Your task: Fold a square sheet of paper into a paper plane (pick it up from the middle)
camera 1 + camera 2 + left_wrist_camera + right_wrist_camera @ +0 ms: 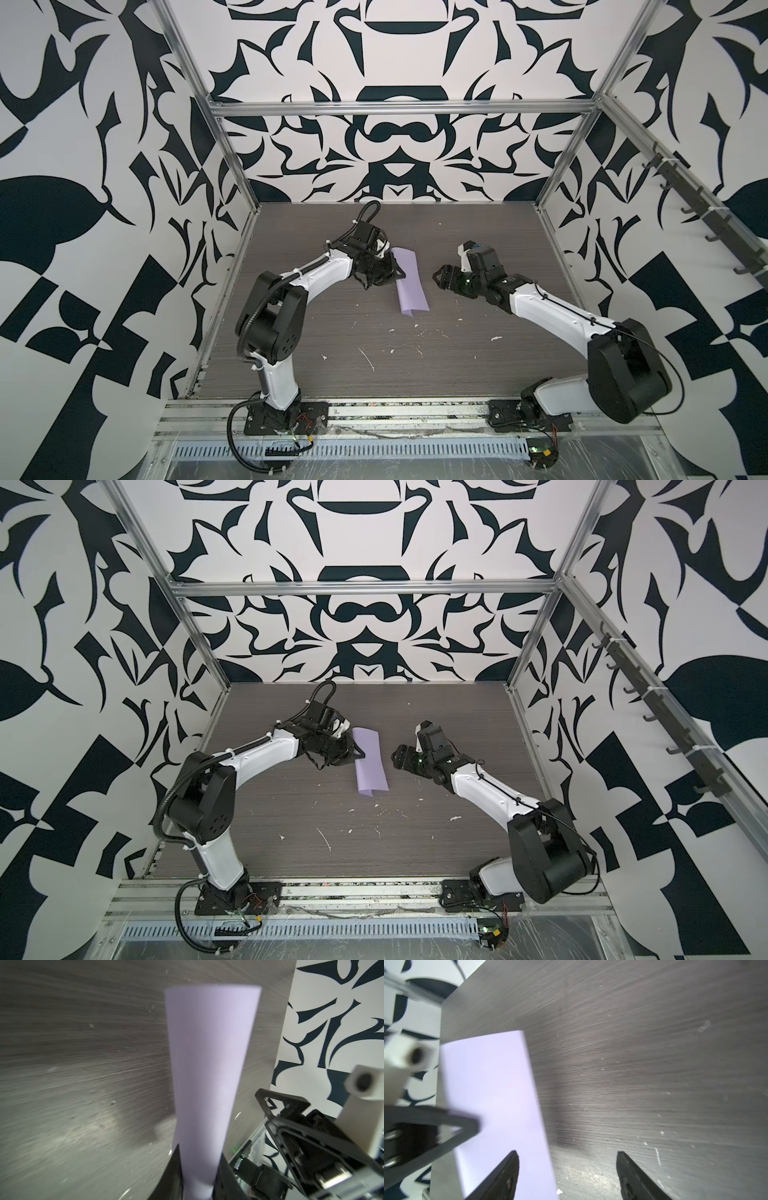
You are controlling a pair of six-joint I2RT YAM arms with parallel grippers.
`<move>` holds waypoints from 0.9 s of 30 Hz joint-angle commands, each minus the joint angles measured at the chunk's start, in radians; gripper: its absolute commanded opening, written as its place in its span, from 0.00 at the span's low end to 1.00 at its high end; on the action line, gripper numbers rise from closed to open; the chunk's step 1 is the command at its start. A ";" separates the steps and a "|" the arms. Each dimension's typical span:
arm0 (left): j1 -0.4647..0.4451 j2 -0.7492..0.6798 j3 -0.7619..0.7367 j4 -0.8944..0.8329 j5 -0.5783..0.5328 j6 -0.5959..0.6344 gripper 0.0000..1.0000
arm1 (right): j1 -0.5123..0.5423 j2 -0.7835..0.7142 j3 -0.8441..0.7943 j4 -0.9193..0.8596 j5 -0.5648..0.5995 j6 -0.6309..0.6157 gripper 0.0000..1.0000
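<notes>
The square sheet of paper point(409, 282) point(370, 766) is lilac and bent over into a long, narrow loop. It is held up off the dark table toward the back middle. My left gripper point(400, 274) point(360, 754) is shut on it from the left. In the left wrist view the sheet point(207, 1064) rises from between the left gripper's point(200, 1149) black fingers. My right gripper point(437, 276) point(395, 755) hangs open a little to the right of the sheet, apart from it. In the right wrist view the right gripper point(567, 1152) holds nothing, and the sheet point(492, 1095) lies past one finger. A paper plane is out of view.
Small white flecks point(368, 359) are scattered over the wood-grain table point(478, 365). Aluminium frame posts point(232, 166) and patterned walls close in the back and both sides. A rail of black hooks point(702, 208) runs along the right wall.
</notes>
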 commanded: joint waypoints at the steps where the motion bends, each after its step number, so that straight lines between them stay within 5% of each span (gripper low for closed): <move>1: 0.006 0.036 -0.030 0.110 0.093 -0.050 0.26 | -0.003 0.050 0.062 0.005 -0.128 -0.062 0.69; 8: 0.031 0.089 -0.094 0.169 0.093 -0.054 0.27 | 0.000 0.208 0.114 0.079 -0.284 -0.001 0.48; 27: 0.047 0.095 -0.123 0.086 0.013 0.026 0.43 | 0.062 0.445 0.182 0.115 -0.339 0.056 0.30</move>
